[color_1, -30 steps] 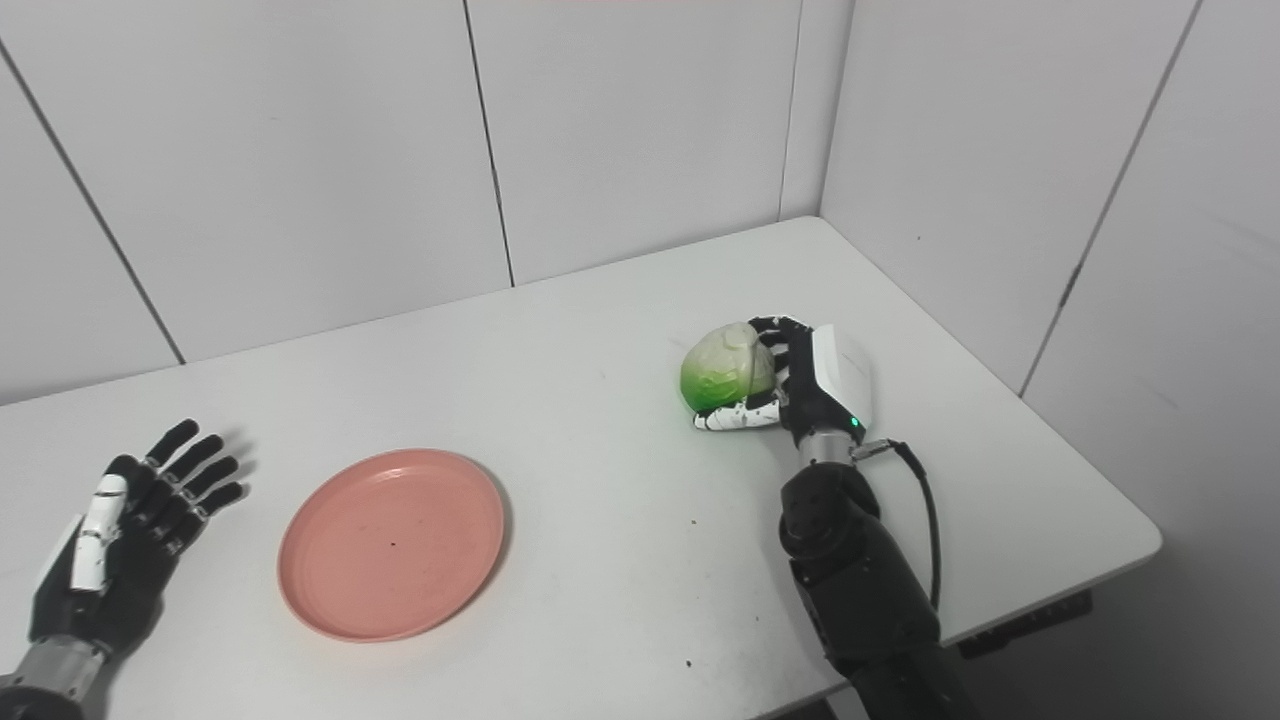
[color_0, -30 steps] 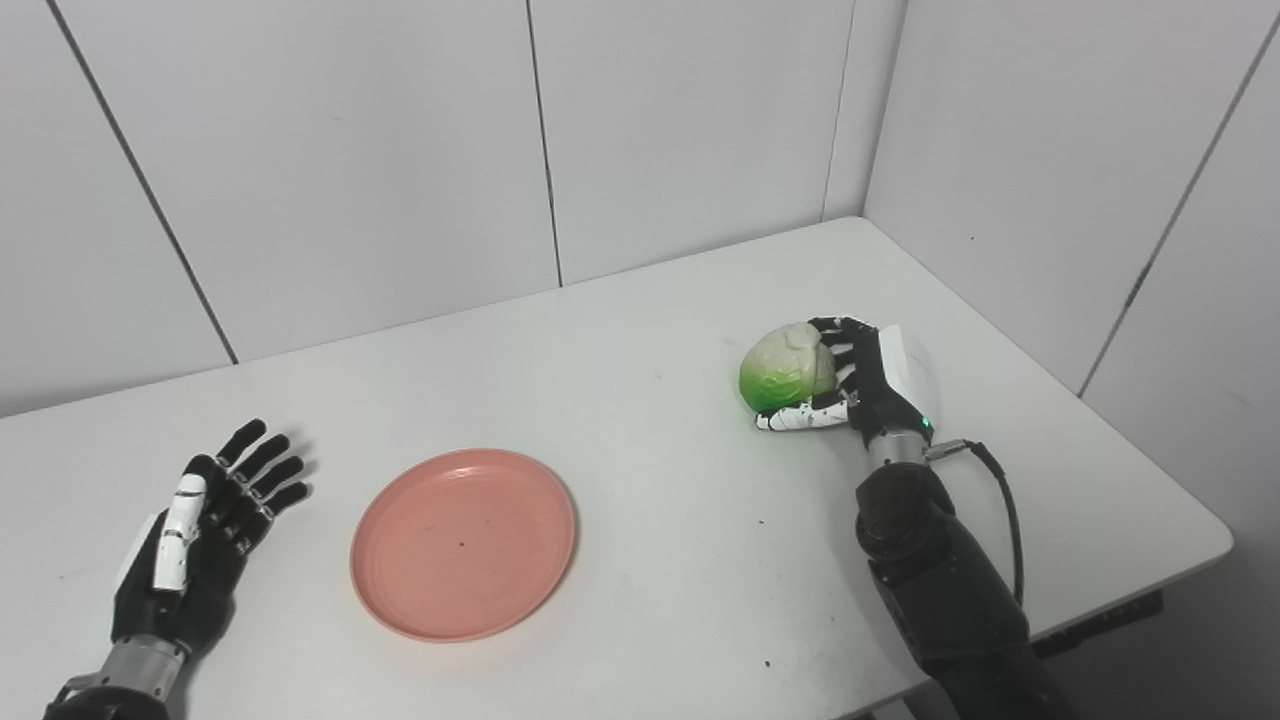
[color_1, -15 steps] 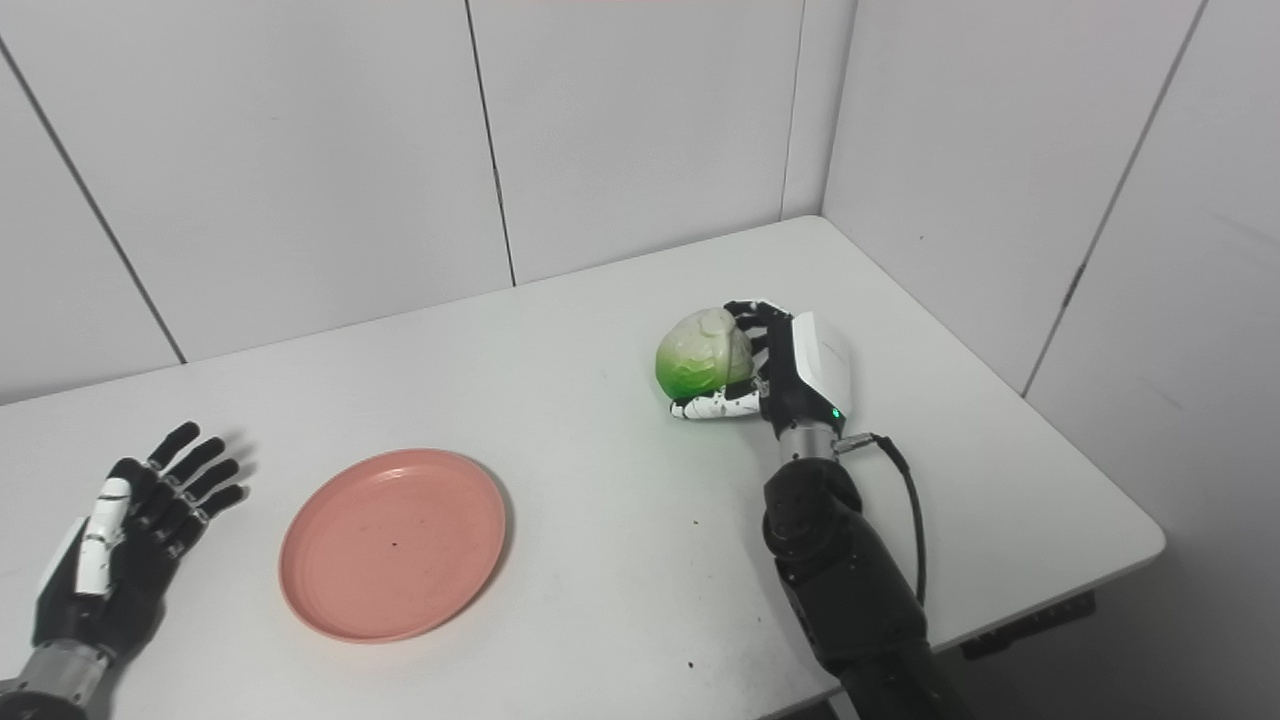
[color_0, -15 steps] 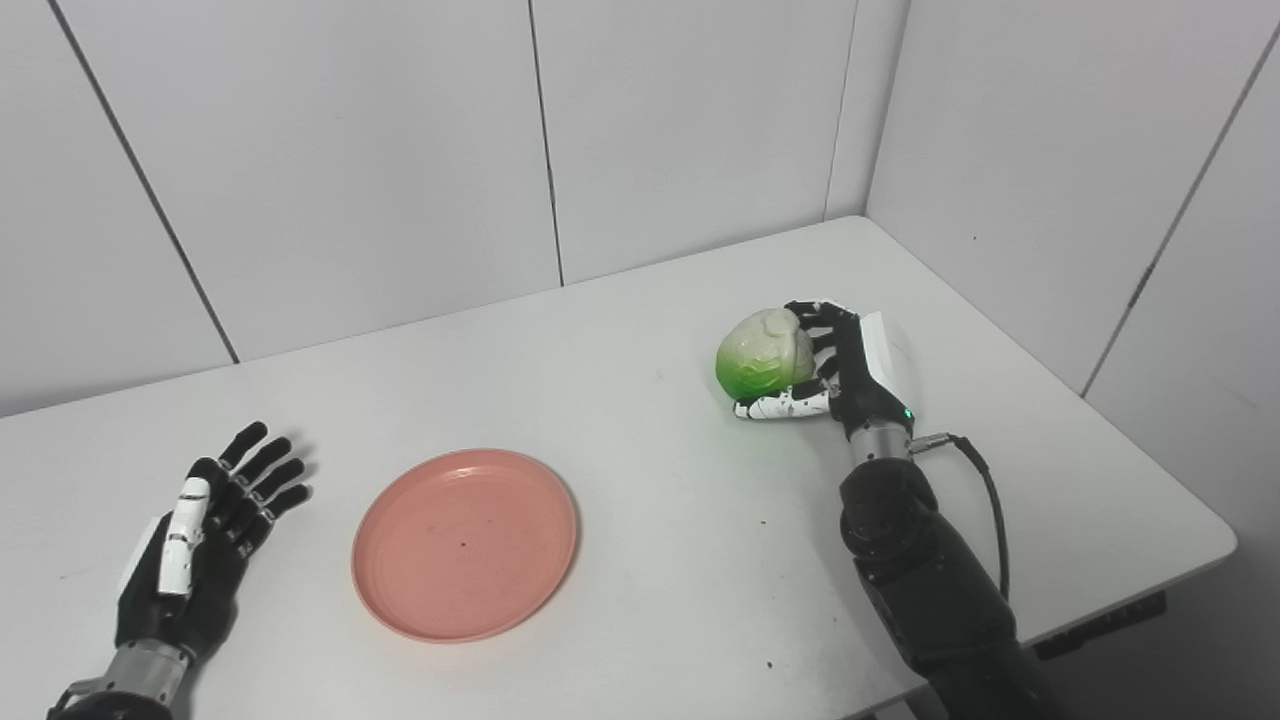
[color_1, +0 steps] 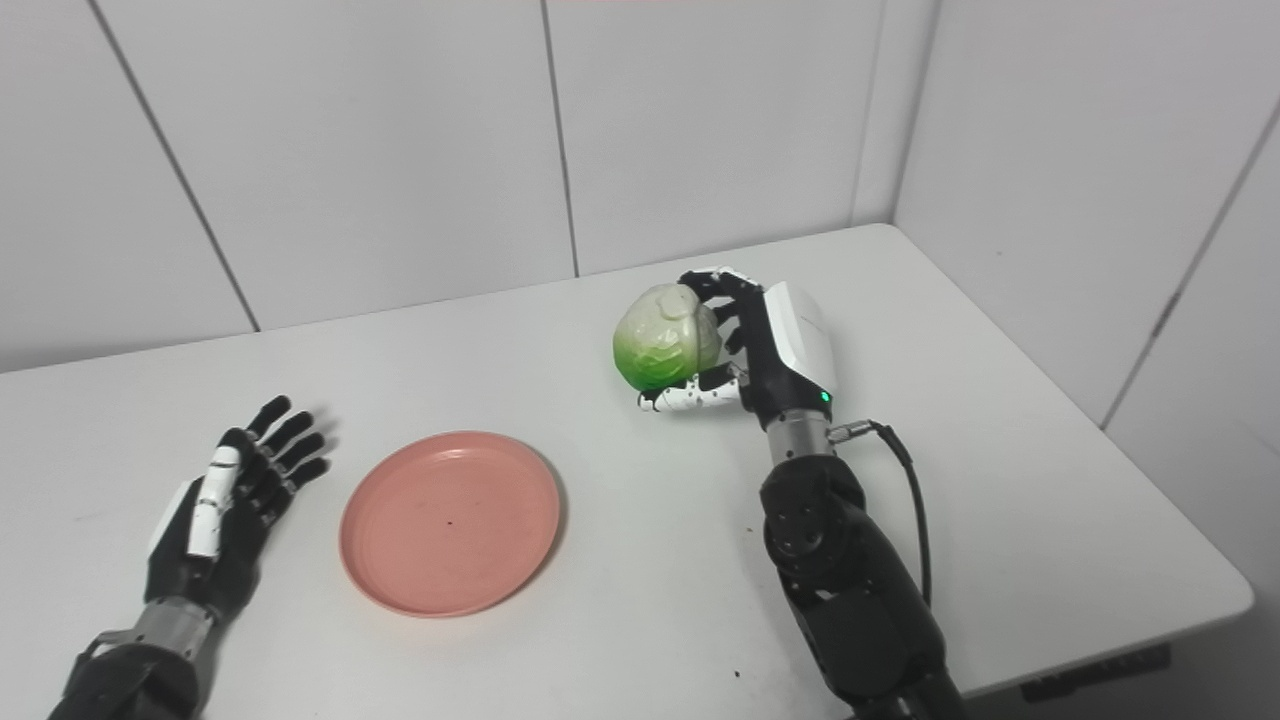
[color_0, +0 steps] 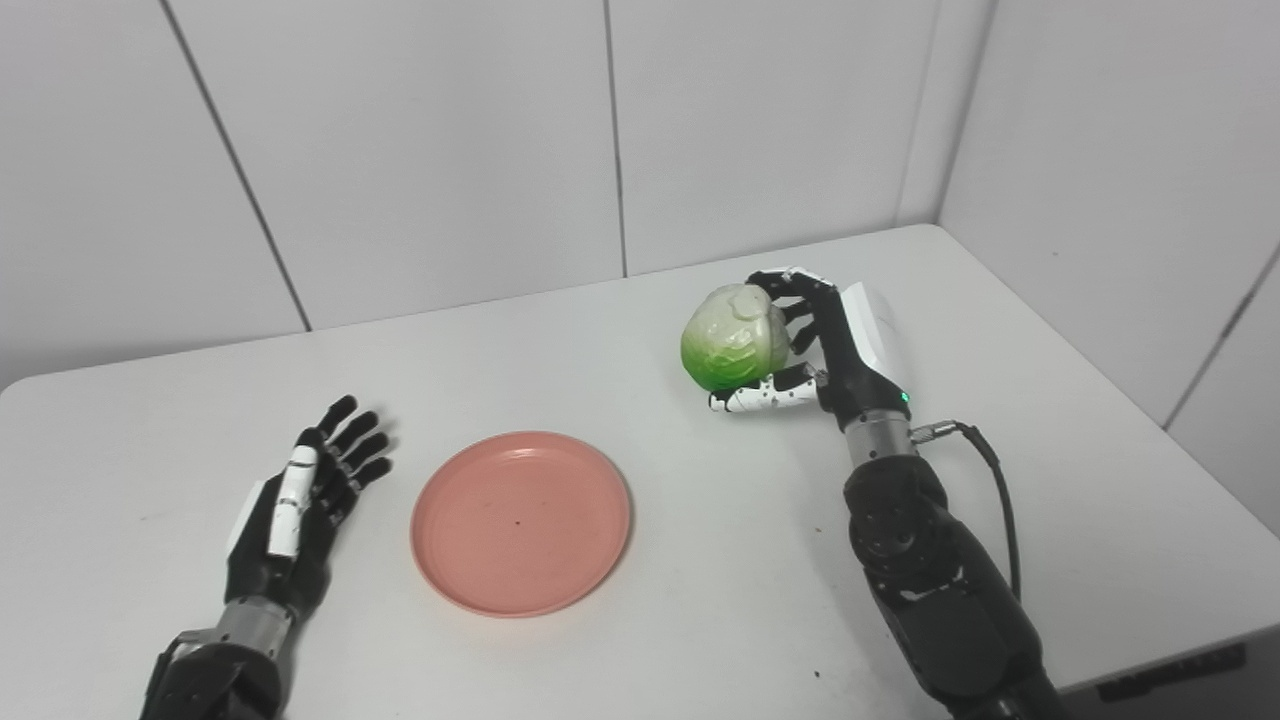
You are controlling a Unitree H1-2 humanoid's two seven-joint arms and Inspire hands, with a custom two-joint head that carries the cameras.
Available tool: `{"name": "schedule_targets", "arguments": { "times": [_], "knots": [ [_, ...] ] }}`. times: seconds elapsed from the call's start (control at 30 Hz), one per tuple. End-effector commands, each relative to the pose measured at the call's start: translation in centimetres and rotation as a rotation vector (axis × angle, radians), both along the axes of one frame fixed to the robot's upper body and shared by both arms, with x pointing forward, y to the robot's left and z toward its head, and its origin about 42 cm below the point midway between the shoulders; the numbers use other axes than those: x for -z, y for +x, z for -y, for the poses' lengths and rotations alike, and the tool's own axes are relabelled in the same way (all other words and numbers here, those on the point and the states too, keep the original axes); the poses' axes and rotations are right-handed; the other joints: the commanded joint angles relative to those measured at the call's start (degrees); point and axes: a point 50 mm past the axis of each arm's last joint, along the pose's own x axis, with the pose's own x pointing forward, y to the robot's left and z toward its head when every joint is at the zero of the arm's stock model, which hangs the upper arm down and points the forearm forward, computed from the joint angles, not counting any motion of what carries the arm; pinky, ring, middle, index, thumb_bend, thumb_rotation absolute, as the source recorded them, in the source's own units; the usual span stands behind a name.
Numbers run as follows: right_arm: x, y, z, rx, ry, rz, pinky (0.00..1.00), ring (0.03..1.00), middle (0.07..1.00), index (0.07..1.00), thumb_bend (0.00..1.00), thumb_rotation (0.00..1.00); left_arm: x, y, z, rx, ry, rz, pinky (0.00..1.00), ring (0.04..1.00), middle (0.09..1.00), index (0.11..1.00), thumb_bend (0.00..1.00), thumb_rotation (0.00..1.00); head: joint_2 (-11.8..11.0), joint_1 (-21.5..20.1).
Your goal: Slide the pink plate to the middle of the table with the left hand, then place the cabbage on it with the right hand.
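The pink plate lies flat on the white table, left of centre near the front. Right of it and farther back, my right hand is shut on the cabbage, a pale ball with a green underside, held a little above the tabletop with the thumb under it. My left hand hovers open above the table just left of the plate, fingers spread and pointing away from me, apart from the plate's rim.
Grey wall panels close off the table at the back and right. A black cable loops from my right wrist. The table's right edge runs diagonally close to my right forearm.
The camera has turned, shifting the whole scene to the right. My right hand has lifted the cabbage and carried it leftward toward the plate. The left hand has moved slightly toward the plate, which stays put.
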Motion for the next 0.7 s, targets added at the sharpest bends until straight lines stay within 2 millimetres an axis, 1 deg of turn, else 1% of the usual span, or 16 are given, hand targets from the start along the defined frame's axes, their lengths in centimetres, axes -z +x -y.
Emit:
{"name": "schedule_targets", "arguments": {
  "times": [0.0, 0.1, 0.2, 0.3, 0.33, 0.4, 0.47, 0.57, 0.67],
  "knots": [
    [-3.2, 0.8, -1.5, -0.048, 0.004, 0.078, 0.39, 0.442, 0.475, 0.495, 0.53, 0.0, 3.6, -2.3, 1.6, -0.002, 0.003, -0.157, 0.86, 0.88, 0.896, 0.89, 0.49, 0.98, 0.17, 2.69],
    [-3.1, 1.0, -2.7, -0.111, 0.009, 0.067, 0.39, 0.445, 0.473, 0.499, 0.53, 0.0, 3.1, -2.4, 2.9, -0.006, 0.01, -0.153, 0.87, 0.891, 0.91, 0.903, 0.46, 1.0, 0.45, 5.63],
    [-3.0, 1.1, -3.4, -0.139, 0.008, 0.058, 0.38, 0.44, 0.473, 0.497, 0.53, 0.0, 2.8, -2.4, 3.8, -0.013, 0.017, -0.155, 0.87, 0.894, 0.912, 0.904, 0.45, 1.0, 0.74, 8.33],
    [-2.7, 1.2, -4.8, -0.18, 0.018, 0.039, 0.37, 0.436, 0.472, 0.497, 0.53, 0.0, 2.5, -2.3, 4.7, -0.014, 0.025, -0.154, 0.87, 0.897, 0.912, 0.908, 0.44, 1.0, 1.25, 10.85],
    [-2.6, 1.2, -5.2, -0.194, 0.02, 0.036, 0.35, 0.427, 0.464, 0.508, 0.53, 0.0, 2.5, -2.3, 4.9, -0.015, 0.027, -0.153, 0.87, 0.896, 0.91, 0.906, 0.44, 1.0, 1.25, 10.85],
    [-2.2, 1.3, -6.1, -0.227, 0.024, 0.034, 0.33, 0.412, 0.453, 0.521, 0.53, 0.0, 2.2, -2.2, 5.4, -0.014, 0.027, -0.147, 0.88, 0.897, 0.91, 0.907, 0.42, 1.0, 1.56, 12.23],
    [-2.1, 1.3, -6.6, -0.238, 0.026, 0.03, 0.33, 0.406, 0.452, 0.522, 0.53, 0.0, 2.1, -2.2, 5.7, -0.014, 0.028, -0.145, 0.88, 0.899, 0.911, 0.909, 0.42, 1.0, 1.76, 12.94],
    [-1.9, 1.4, -7.6, -0.26, 0.022, 0.014, 0.36, 0.425, 0.465, 0.505, 0.53, 0.0, 2.0, -2.1, 6.0, -0.017, 0.024, -0.146, 0.89, 0.904, 0.916, 0.914, 0.42, 1.0, 2.1, 13.79],
    [-1.7, 1.5, -8.4, -0.297, 0.008, 0.011, 0.36, 0.425, 0.463, 0.506, 0.53, 0.0, 1.8, -2.0, 6.3, -0.02, 0.024, -0.147, 0.89, 0.904, 0.916, 0.915, 0.41, 1.0, 2.5, 14.06]
  ]
}}
